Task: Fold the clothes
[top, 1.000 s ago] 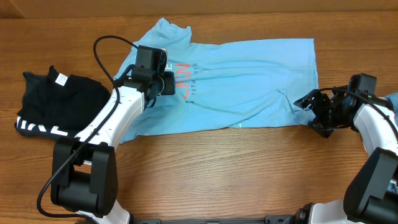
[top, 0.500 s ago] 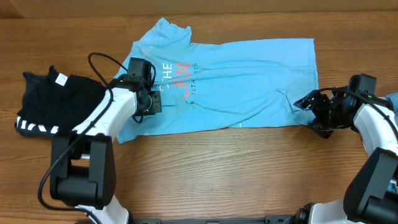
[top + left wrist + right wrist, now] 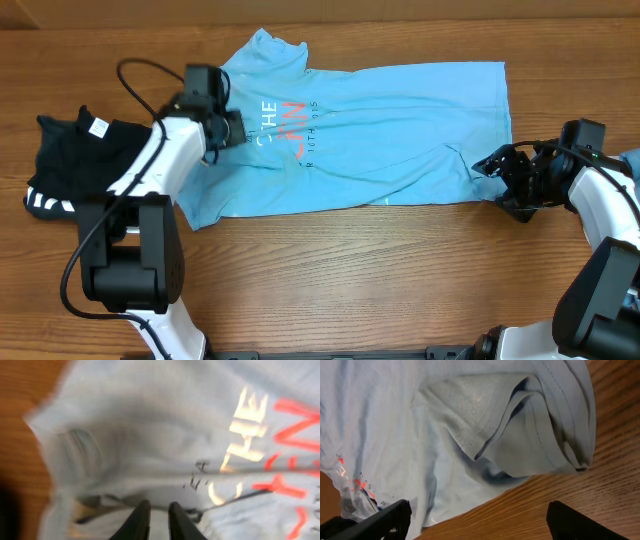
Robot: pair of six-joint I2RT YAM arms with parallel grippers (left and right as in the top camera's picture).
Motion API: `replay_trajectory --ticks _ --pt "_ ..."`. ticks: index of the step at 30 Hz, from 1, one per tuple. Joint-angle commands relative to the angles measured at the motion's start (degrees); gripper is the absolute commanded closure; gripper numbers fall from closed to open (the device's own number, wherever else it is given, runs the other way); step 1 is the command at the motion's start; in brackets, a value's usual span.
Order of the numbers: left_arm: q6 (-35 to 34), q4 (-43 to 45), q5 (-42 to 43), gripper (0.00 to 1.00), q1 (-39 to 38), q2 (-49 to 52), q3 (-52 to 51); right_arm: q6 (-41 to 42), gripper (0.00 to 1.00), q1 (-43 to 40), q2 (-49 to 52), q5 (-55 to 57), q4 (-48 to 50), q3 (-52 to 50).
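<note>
**Overhead:** The light-blue T-shirt (image 3: 400, 130) lies spread sideways across the far half of the worktop (image 3: 350, 290). Its collar points to the far left corner and its hem to the right edge. A fold runs along its length. A black garment (image 3: 85, 165) sits crumpled by the left edge. By this showing the shirt's folding is under way, and both pieces remain to be finished. The left arm reaches up from the near edge with its left claw (image 3: 236, 130) low over the shirt's left end, just beside the lettering (image 3: 285, 125). The right arm bends in from the right edge and holds the right claw (image 3: 498, 182) at the shirt's near right corner.

**Left wrist:** The left claw (image 3: 159, 506) is narrow, its jaws almost together over the pale cloth. Blur hides whether any fabric is pinched.

**Right wrist:** The right claw (image 3: 477, 525) gapes wide and grips nothing. It hovers above a rumpled, turned-over hem corner and bare wood.
</note>
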Motion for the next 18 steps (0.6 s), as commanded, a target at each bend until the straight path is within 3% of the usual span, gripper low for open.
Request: replay_trajectory --ticks 1,2,5,7,9,10,12,15,18 --pt "0.52 -7.93 1.22 0.71 1.05 0.15 10.38 -0.37 0.06 0.28 -0.15 -0.22 -0.17 0.72" --pt "0.55 -15.98 6.58 0.66 0.94 0.15 14.03 -0.35 0.03 0.28 -0.13 1.60 -0.72 0.72" --pt "-0.50 -27.17 9.53 0.62 0.02 0.42 13.66 -0.26 0.02 0.17 -0.13 5.57 -2.60 0.72" --pt "-6.82 -32.33 9.68 0.70 -0.20 0.44 8.48 0.11 0.09 0.07 -0.13 6.99 -4.68 0.72" --pt "-9.66 -31.85 11.26 0.75 -0.07 0.44 2.67 0.13 0.15 0.04 -0.13 8.61 -5.38 0.72" --pt "-10.25 -30.34 13.46 0.78 0.26 0.44 -2.62 0.13 0.28 0.07 -0.13 8.66 -5.07 0.72" --pt "-10.34 -27.12 13.42 0.77 1.11 0.44 -8.15 0.46 0.36 0.07 -0.13 8.72 -3.98 0.72" --pt "-12.61 -25.05 8.50 0.71 2.75 0.44 -10.99 4.07 0.44 0.07 0.57 8.70 -0.98 0.72" --pt "-12.55 -23.91 4.46 0.62 5.05 0.44 -11.28 4.02 0.43 0.07 4.09 10.23 0.55 0.72"
